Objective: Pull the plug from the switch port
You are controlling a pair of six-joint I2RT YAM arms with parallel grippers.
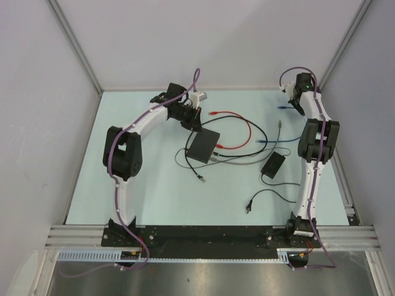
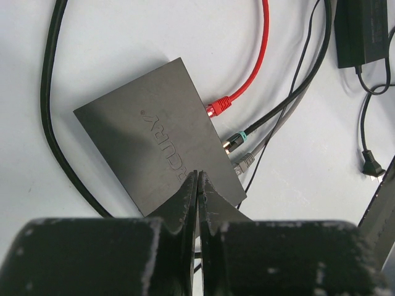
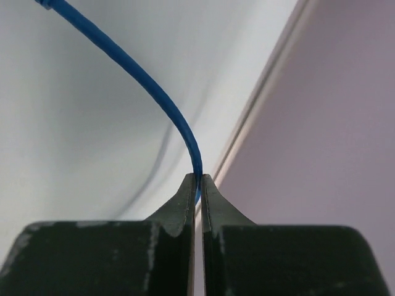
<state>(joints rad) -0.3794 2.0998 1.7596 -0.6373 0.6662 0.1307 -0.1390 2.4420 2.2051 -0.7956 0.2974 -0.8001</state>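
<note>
Extraction looked done: the right gripper [image 3: 197, 180] was pinched shut on the blue cable [image 3: 154, 87], apparently unplugged and well away from the switch [image 2: 148, 142], which lay just under the closed left gripper [image 2: 197, 179] with three other plugs [image 2: 233, 141] seated.

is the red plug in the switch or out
In. The red plug sits pushed into a socket on the switch, with no gap visible.

Bright, even overhead light reaches me on the pale tabletop [image 1: 154, 191], with only faint, soft shadows under the leads. The flat matte-black switch box [image 2: 154, 145] reads sharp with a dull sheen. The thin blue cable [image 3: 145, 82] throws a blurred grey shadow, and the nearest foreground goes soft.
</note>
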